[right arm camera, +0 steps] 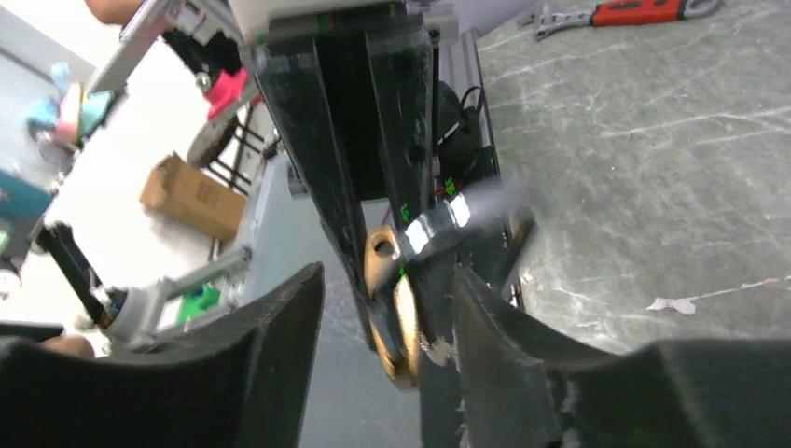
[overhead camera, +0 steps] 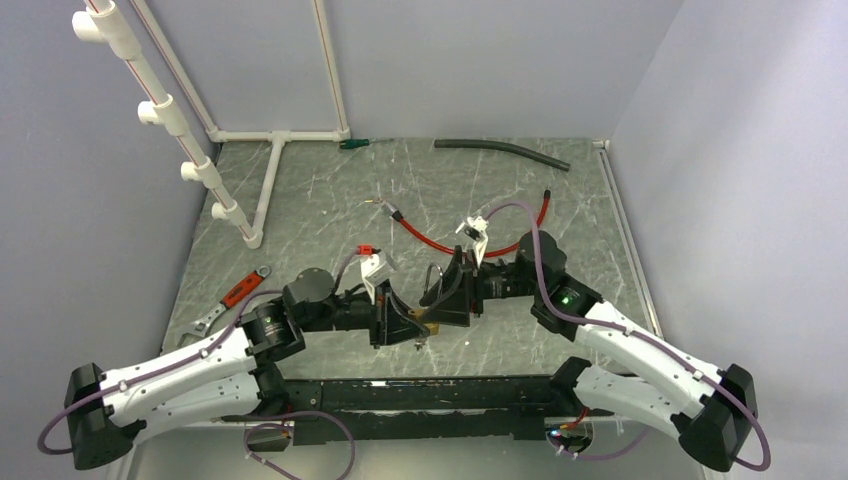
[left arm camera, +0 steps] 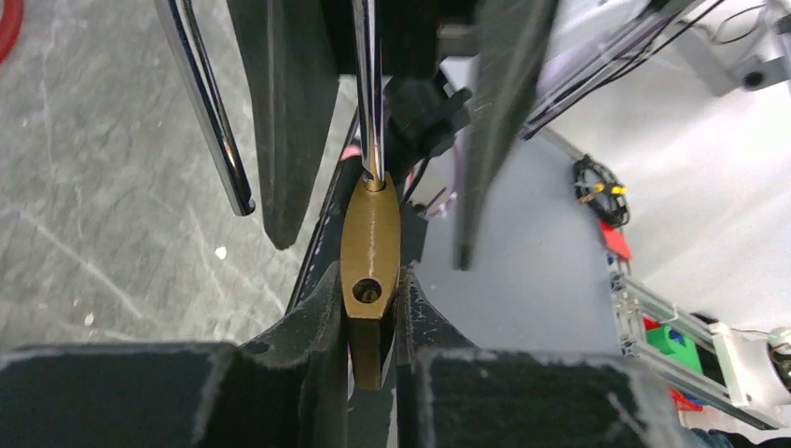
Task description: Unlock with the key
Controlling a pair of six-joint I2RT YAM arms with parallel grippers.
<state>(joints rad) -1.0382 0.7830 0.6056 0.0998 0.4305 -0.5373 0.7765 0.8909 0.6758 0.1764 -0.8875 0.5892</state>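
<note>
A brass padlock (left arm camera: 370,233) is pinched by its body in my left gripper (left arm camera: 370,299), which is shut on it. Its steel shackle (left arm camera: 367,84) rises from one end, and the other shackle hole in the body stands empty, with the free leg (left arm camera: 210,112) hanging off to the left. My right gripper (right arm camera: 387,275) faces the padlock (right arm camera: 407,313) with its fingers spread either side, open and not gripping it. In the top view both grippers meet at the table's near middle, left gripper (overhead camera: 412,326) against right gripper (overhead camera: 442,300). The key is hidden.
A red-handled wrench (overhead camera: 238,291) lies at the left of the table. A red cable (overhead camera: 450,245) curves behind the grippers. A dark hose (overhead camera: 500,152) and a green-handled tool (overhead camera: 352,144) lie at the back. A white pipe frame (overhead camera: 170,110) stands at the back left.
</note>
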